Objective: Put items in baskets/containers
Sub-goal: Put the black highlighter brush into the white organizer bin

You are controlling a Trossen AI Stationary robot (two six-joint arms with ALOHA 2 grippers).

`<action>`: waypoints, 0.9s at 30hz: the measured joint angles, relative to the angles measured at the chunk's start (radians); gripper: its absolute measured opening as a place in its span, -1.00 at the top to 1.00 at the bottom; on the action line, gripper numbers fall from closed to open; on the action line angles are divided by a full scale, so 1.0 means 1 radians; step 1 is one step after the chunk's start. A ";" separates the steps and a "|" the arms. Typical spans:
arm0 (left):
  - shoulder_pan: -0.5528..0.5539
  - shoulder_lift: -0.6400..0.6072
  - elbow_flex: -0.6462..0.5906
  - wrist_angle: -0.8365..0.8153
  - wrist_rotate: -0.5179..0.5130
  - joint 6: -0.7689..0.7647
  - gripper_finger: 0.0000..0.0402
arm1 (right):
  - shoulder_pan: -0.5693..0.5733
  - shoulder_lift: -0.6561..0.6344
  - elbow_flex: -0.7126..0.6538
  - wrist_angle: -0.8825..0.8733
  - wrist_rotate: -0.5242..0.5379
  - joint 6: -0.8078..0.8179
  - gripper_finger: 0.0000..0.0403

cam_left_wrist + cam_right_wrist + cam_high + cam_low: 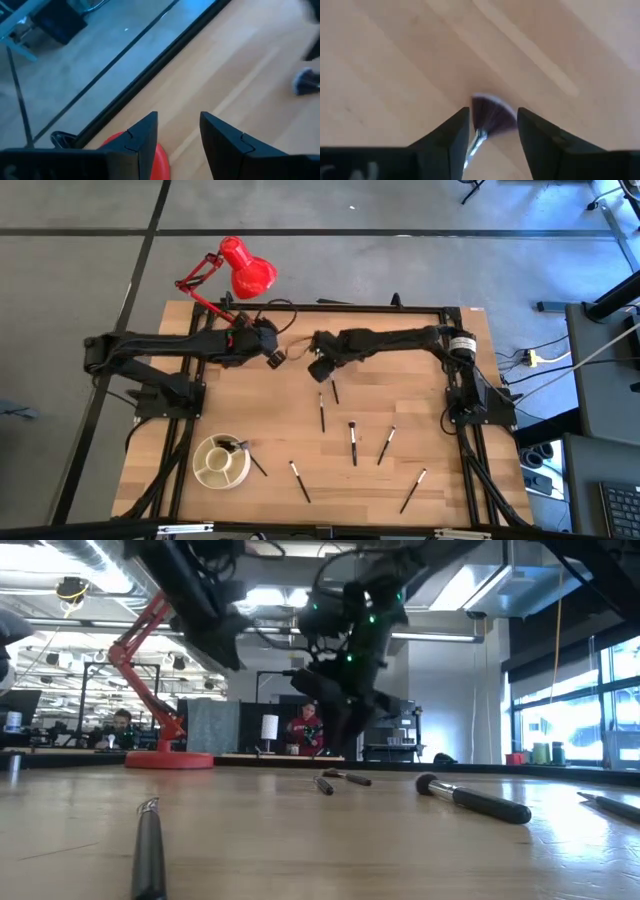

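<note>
The right gripper [492,132] stands part open above a fan brush [492,114]. Other brushes [353,442] lie near. The red lamp [245,268] stands far back.

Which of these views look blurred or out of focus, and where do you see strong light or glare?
Right wrist view: the fan brush below the right hand fingers is soft, with motion blur. Left wrist view: a brush tip at the edge is smeared. Low view: the nearest brush is out of focus; windows and ceiling lights glare. High view: even light.
</note>
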 joint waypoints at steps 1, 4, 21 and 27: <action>-0.010 -0.013 0.000 -0.008 0.000 0.000 0.29 | -0.010 0.000 -0.017 0.024 -0.020 0.017 0.15; -0.033 -0.034 0.000 -0.041 0.000 0.000 0.29 | -0.017 0.000 -0.064 0.080 -0.066 0.045 0.14; -0.055 -0.040 0.000 -0.162 -0.077 -0.070 0.29 | -0.018 0.049 -0.128 0.206 -0.154 0.006 0.55; -0.055 -0.040 0.000 -0.166 -0.075 -0.066 0.29 | -0.015 0.056 -0.128 0.222 -0.137 -0.050 0.82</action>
